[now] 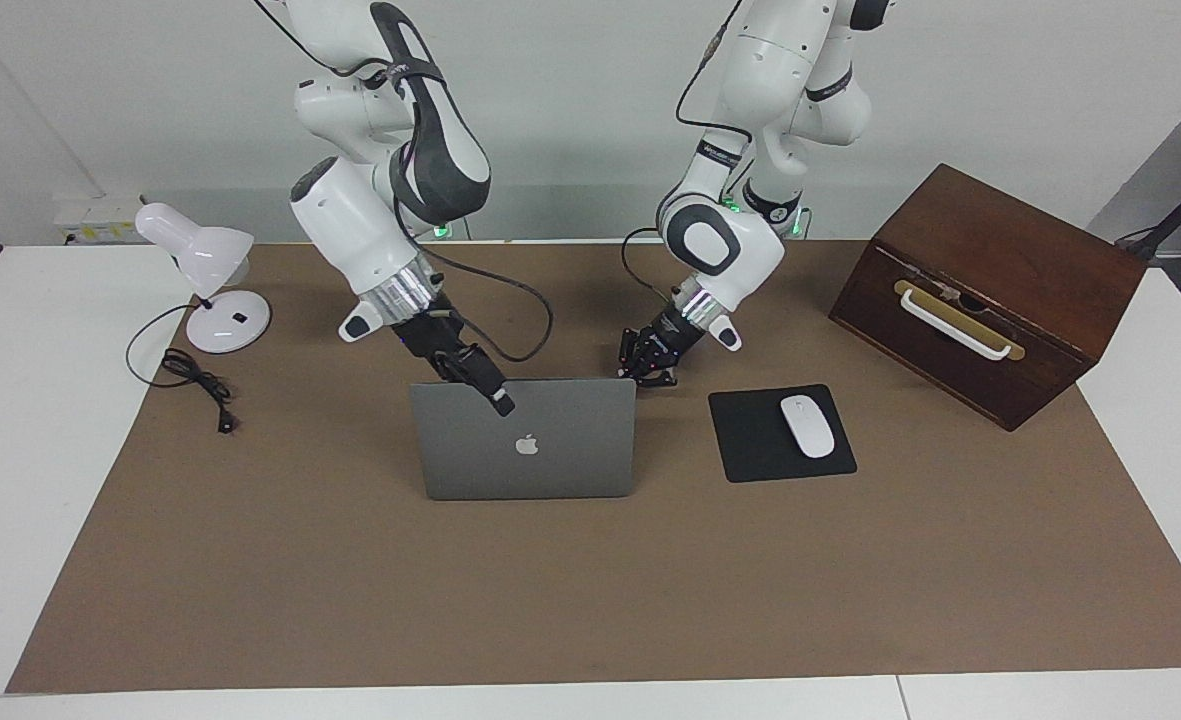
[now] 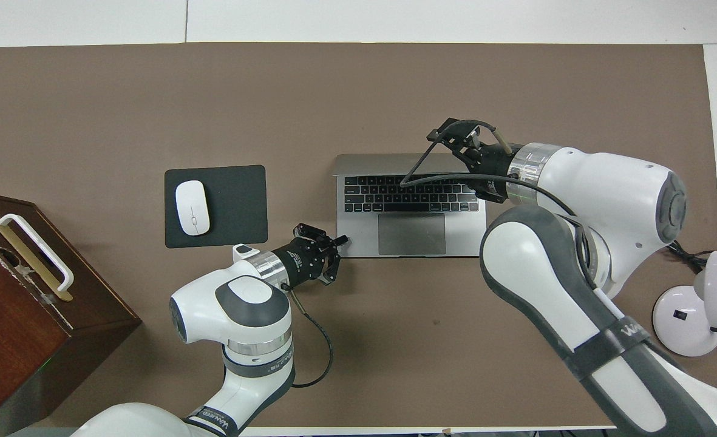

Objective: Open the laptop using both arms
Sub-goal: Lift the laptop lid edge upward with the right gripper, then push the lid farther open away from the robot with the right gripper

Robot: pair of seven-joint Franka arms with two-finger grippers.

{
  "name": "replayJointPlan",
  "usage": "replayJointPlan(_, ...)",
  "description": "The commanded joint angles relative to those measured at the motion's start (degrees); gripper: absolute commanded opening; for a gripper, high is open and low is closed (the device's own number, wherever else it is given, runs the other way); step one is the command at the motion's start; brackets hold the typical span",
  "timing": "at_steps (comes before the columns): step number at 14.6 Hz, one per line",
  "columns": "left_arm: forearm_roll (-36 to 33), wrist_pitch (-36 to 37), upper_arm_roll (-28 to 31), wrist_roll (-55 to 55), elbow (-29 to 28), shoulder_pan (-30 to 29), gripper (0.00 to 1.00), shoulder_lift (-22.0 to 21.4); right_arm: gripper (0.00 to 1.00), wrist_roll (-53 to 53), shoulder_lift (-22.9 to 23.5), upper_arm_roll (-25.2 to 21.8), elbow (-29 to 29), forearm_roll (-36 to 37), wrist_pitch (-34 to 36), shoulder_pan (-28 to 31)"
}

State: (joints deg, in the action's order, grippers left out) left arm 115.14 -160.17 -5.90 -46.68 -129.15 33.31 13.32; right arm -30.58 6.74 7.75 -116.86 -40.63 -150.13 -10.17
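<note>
The silver-grey laptop (image 1: pixel 550 460) stands open in the middle of the brown mat, its lid upright with the apple logo facing away from the robots. The overhead view shows its keys and trackpad (image 2: pixel 411 233). My right gripper (image 1: pixel 495 395) is at the lid's top edge near the corner toward the right arm's end, with one finger (image 1: pixel 501 404) on the lid's outer face; it also shows in the overhead view (image 2: pixel 455 136). My left gripper (image 1: pixel 650 365) is low at the base's corner nearest the robots, toward the left arm's end (image 2: pixel 337 246).
A black mouse pad (image 1: pixel 750 440) with a white mouse (image 1: pixel 808 426) lies beside the laptop toward the left arm's end. A brown wooden box (image 1: pixel 990 290) with a white handle stands at that end. A white desk lamp (image 1: pixel 200 250) and its cable (image 1: pixel 195 380) are at the right arm's end.
</note>
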Motion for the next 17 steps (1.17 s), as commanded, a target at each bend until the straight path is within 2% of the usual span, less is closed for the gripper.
replayJointPlan(1,1.66,-1.02,0.54,1.51,1.01,1.67,0.00,2.50,1.00,1.58,2.23,-0.89,3.56,3.26,1.68,0.76)
replayJointPlan(7,1.66,-1.02,0.54,1.42,1.01,1.67,0.00,2.50,1.00,1.75,4.16,-2.91,8.57,6.26,5.28,1.12)
replayJointPlan(17,1.66,-1.02,0.54,1.42,1.01,1.67,0.00,2.50,1.00,5.00,6.88,-4.50,12.00,7.32,5.28,1.38)
